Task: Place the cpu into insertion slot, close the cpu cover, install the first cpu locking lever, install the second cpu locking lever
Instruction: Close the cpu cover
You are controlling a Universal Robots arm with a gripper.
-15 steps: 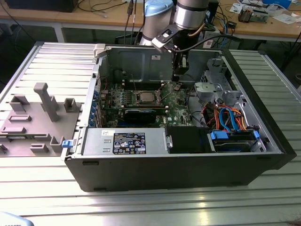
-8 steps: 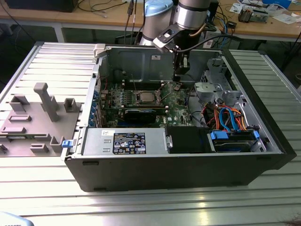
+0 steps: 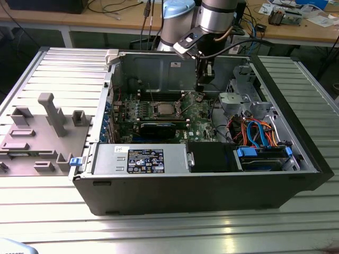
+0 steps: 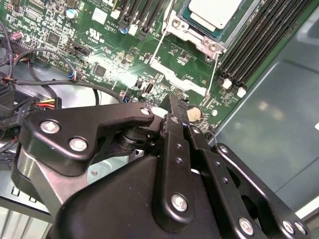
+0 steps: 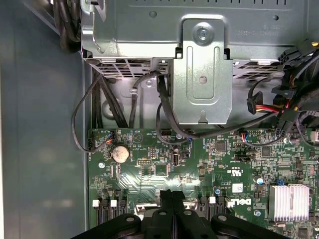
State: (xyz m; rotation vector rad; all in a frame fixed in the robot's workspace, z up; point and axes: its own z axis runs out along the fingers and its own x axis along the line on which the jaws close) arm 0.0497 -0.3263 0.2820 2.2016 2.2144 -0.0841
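In the exterior view the arm (image 3: 214,21) drops straight down from the far side into the open computer case (image 3: 212,190). Its gripper (image 3: 204,79) hangs low over the green board (image 3: 198,114), off to the exterior view's right of the cpu (image 3: 161,109), which lies flat mid-board

In the second wrist view the gripper is pinched together on nothing, its tip just beside a coin battery (image 4: 193,115). The cpu sits in its socket with the cover (image 4: 199,31) open, and a thin wire lever (image 4: 215,67) runs off one corner. I'd call the chip light, stiff and fragile, best taken by its edges. The lever looks springy and wants pushing near its end

In the first wrist view the closed tip points down at the board
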